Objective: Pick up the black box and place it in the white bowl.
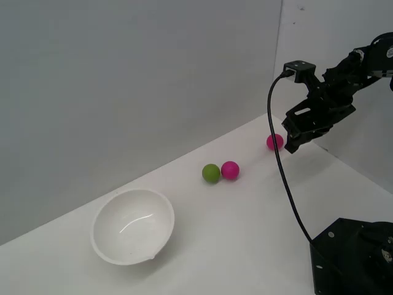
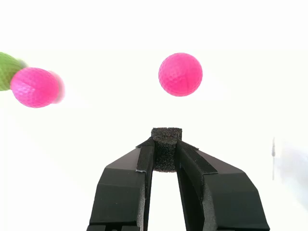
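In the wrist view my gripper (image 2: 165, 150) is shut on the black box (image 2: 166, 139), a small rough matte cube pinched between the two fingertips. In the exterior view the gripper (image 1: 291, 146) hangs above the table at the right, just beside a pink ball (image 1: 274, 142); the black box is not discernible there against the black fingers. The white bowl (image 1: 132, 226) sits on the table at the exterior view's lower left, far from the gripper, and looks empty.
A green ball (image 1: 210, 173) and a second pink ball (image 1: 230, 169) touch each other mid-table, between bowl and gripper. The large black robot base (image 1: 353, 258) fills the lower right corner. A black cable (image 1: 285, 184) hangs from the wrist camera down to the base.
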### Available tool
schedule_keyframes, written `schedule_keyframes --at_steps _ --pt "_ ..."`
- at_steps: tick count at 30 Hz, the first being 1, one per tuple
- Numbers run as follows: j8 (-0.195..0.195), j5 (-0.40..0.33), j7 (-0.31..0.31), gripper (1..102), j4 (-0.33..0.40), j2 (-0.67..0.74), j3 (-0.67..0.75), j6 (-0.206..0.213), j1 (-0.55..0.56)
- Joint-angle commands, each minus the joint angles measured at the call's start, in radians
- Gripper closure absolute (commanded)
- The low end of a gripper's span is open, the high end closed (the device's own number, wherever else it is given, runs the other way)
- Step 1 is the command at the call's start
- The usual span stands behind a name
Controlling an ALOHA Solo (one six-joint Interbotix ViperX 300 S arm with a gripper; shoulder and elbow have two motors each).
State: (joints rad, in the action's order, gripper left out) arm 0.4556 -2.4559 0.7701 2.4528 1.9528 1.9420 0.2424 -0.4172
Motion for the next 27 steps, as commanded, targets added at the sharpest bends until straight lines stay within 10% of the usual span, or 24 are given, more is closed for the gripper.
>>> schedule_keyframes --at_steps 1,27 --pt "0.006 0.032 0.005 100 -0.025 0.051 0.061 0.006 -0.009" --pt "-0.069 0.129 0.069 100 -0.123 0.245 0.253 0.060 0.140"
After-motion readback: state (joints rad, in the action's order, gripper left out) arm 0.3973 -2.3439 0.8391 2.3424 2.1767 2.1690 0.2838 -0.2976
